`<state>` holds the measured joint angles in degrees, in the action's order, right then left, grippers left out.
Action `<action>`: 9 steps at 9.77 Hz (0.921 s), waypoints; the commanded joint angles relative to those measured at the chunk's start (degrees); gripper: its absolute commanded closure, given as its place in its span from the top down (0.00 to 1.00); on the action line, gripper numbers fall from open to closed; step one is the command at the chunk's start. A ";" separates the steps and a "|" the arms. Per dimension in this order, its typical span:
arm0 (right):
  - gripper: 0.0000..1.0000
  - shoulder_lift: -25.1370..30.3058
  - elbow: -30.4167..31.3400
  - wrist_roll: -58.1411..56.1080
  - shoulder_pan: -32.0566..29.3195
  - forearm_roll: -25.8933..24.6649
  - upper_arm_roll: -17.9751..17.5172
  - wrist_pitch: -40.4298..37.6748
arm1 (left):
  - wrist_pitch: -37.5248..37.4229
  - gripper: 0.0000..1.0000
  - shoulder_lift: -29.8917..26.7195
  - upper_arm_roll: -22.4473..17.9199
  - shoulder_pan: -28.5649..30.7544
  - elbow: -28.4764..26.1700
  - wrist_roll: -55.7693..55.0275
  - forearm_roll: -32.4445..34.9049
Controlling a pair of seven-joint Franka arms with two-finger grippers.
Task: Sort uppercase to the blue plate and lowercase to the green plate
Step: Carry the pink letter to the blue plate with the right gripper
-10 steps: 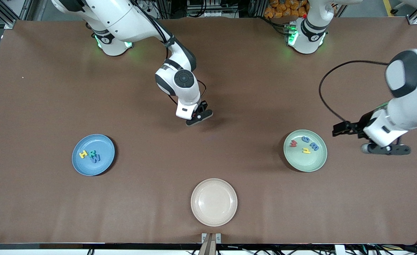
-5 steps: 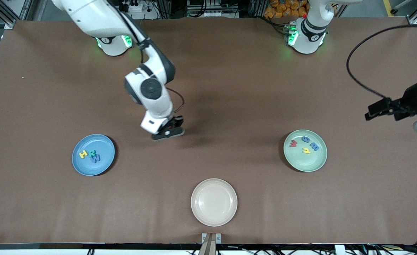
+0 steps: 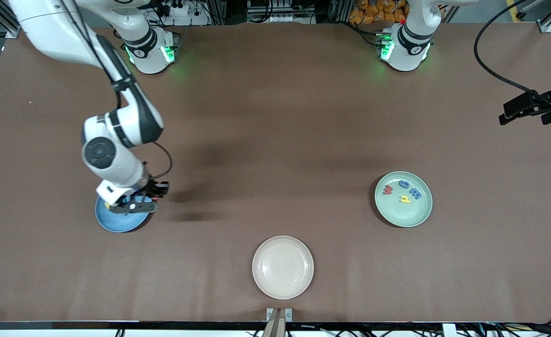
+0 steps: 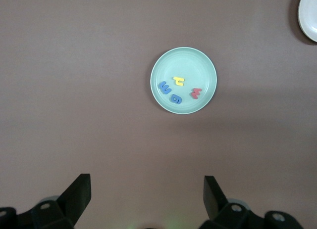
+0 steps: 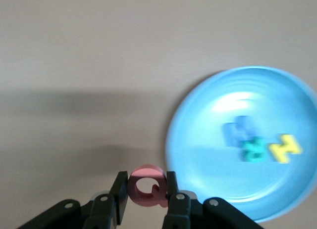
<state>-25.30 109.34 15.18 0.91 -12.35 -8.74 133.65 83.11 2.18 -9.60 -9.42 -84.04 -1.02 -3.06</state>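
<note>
Red foam Q (image 5: 147, 188) pinched between the clenched fingers of the right gripper (image 3: 132, 202), now carried from mid-table to over the blue plate (image 3: 111, 222), above the rim nearest the table's middle. On that plate: yellow H (image 5: 285, 148), teal R (image 5: 254, 149), blue W (image 5: 237, 130). Withdrawn from beside the green plate (image 3: 408, 217) toward the table's edge at its own end, left gripper (image 4: 147, 194) with jaws spread wide, empty.

right tool (image 5: 146, 195) clamps red Q (image 5: 147, 185) | blue plate (image 5: 198, 140): W, R, H
</note>
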 commanded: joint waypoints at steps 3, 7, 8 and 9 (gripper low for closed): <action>0.99 0.34 1.22 -0.24 -1.17 -2.50 3.82 0.47 | -2.08 1.00 -1.48 0.28 0.81 -0.51 -0.83 -0.02; 1.00 8.92 2.88 -5.91 -3.37 -1.37 3.73 -0.06 | -1.99 1.00 -0.86 0.37 0.11 -0.16 3.65 4.46; 1.00 12.61 4.02 -9.52 -4.77 0.29 3.56 -0.14 | -1.73 1.00 -0.60 0.28 0.02 0.63 3.22 4.37; 1.00 15.95 4.38 -13.64 -5.04 3.44 3.64 -1.19 | -1.72 1.00 0.19 0.28 -0.07 1.85 3.30 4.37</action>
<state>-16.14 109.86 6.65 -2.51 -12.05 -4.35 133.33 81.78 1.65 -9.42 -9.18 -84.01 1.22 -0.33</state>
